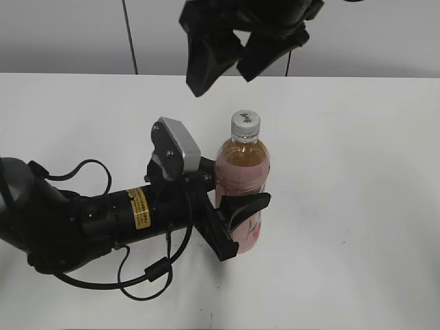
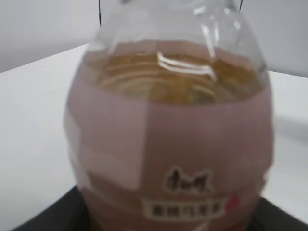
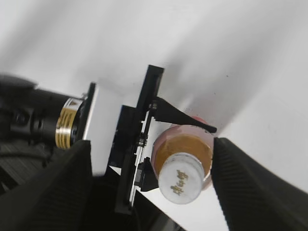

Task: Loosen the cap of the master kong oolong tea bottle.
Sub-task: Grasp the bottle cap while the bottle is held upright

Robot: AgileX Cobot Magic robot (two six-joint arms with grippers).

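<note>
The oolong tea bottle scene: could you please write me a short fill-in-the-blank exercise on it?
1. The left claw grips the bottle around its ____ label.
2. The right claw hangs ____ the cap, jaws apart.
3. The cap's colour is ____.
4. The bottle stands ____ on the table.

Missing words: pink; above; white; upright

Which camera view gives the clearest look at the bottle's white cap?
The right wrist view: it looks down on the cap, showing its round top and the dark mark between the open right gripper's fingers. The exterior view shows the cap smaller, from the side and above. The left wrist view shows only the bottle's label and shoulder, no cap.
</note>
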